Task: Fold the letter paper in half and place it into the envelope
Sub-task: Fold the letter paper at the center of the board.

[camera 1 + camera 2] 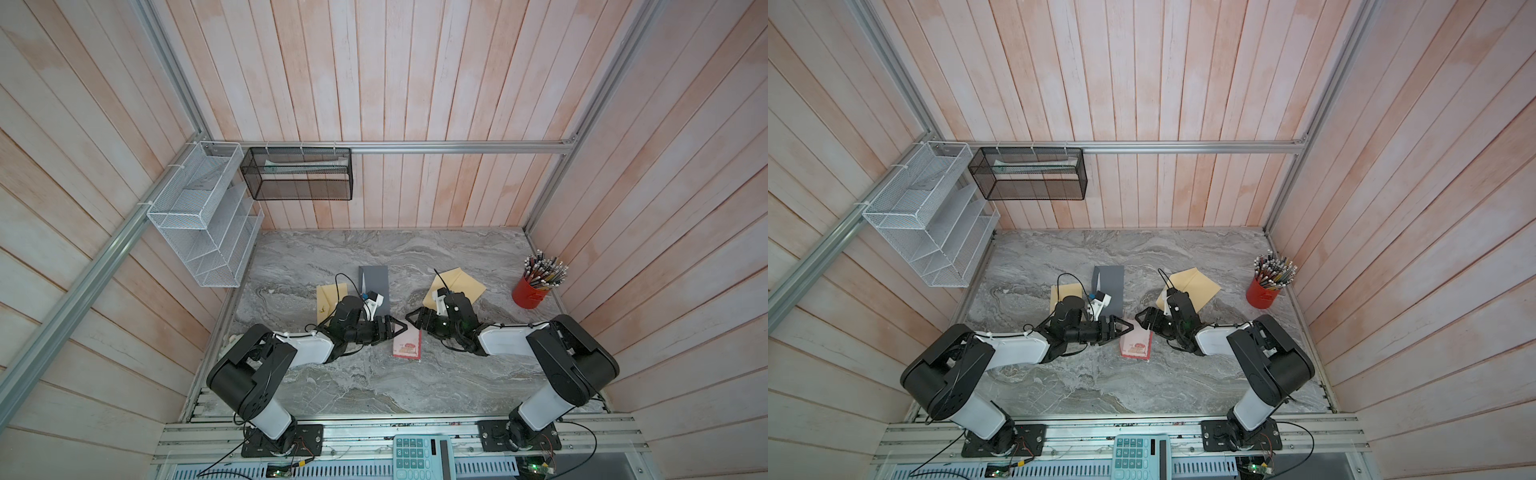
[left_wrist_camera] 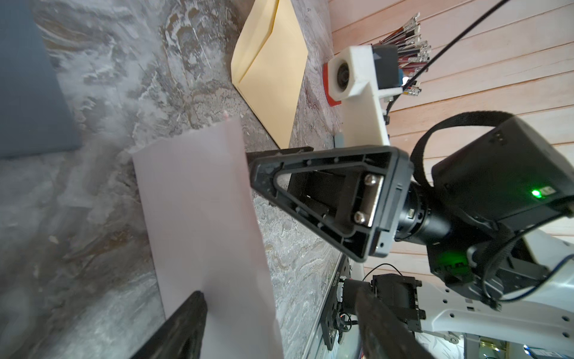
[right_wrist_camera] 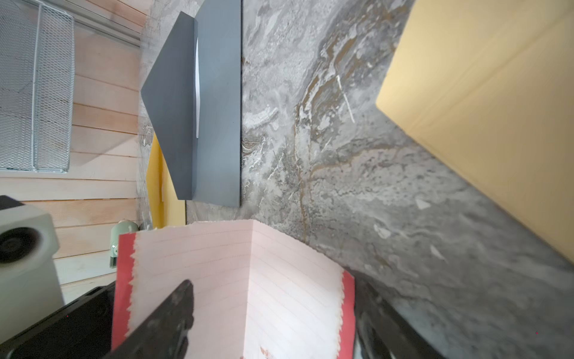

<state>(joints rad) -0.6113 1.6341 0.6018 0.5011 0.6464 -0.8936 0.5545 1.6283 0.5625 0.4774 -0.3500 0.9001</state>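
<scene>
Creased, lined pink paper (image 3: 289,289) on veined marble (image 3: 341,174).

- left arm (image 1: 307,348): base near left, shoulder link raised, white forearm lying low and reaching right toward the centre.
- left gripper (image 1: 400,328): tips pointing right, jaws standing apart.
- right arm (image 1: 503,338): base near right, mirrored pose, forearm reaching left.
- right gripper (image 1: 411,318): tips pointing left, jaws standing apart, set slightly farther back than its partner.
- Both grippers face tip to tip, just beside each other; contact cannot be told.
</scene>
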